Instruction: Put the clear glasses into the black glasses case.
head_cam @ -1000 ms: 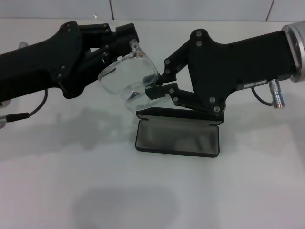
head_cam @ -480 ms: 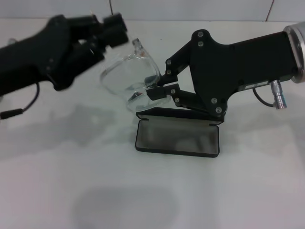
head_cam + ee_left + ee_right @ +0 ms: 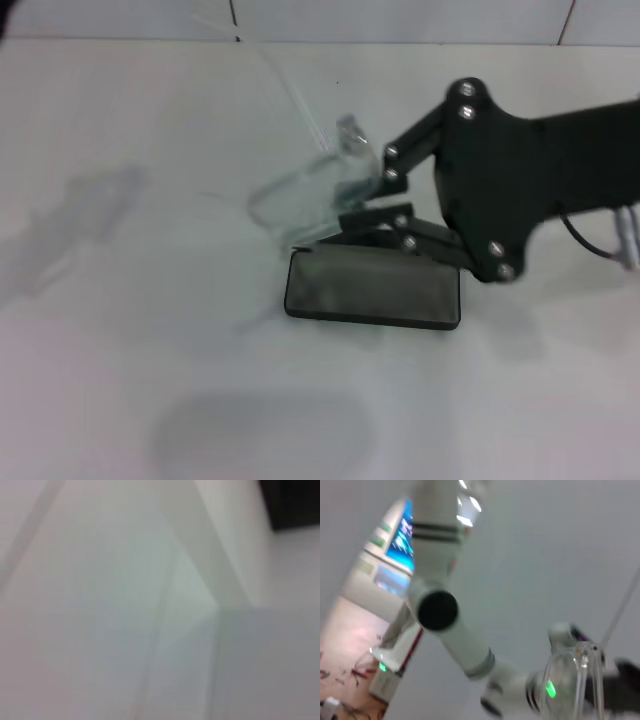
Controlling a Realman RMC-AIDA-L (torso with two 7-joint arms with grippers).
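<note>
The black glasses case [image 3: 372, 290] lies open at the table's middle, grey lining facing up and its lid raised at the back. Just above its back left corner my right gripper [image 3: 358, 200] is shut on the clear glasses [image 3: 300, 195], which hang tilted with one temple sticking up toward the back. A clear piece of the glasses [image 3: 582, 675] also shows close up in the right wrist view. My left gripper shows dark at the lower right of the right wrist view; the left wrist view holds only blurred pale surfaces and a black thing at the top right.
The white table [image 3: 150, 380] stretches around the case. A white robot arm [image 3: 450, 625] shows in the right wrist view, with a room behind it.
The left arm let go of the glasses and pulled back out of the head view. My right gripper moved right and down with the glasses, closer to the case.
</note>
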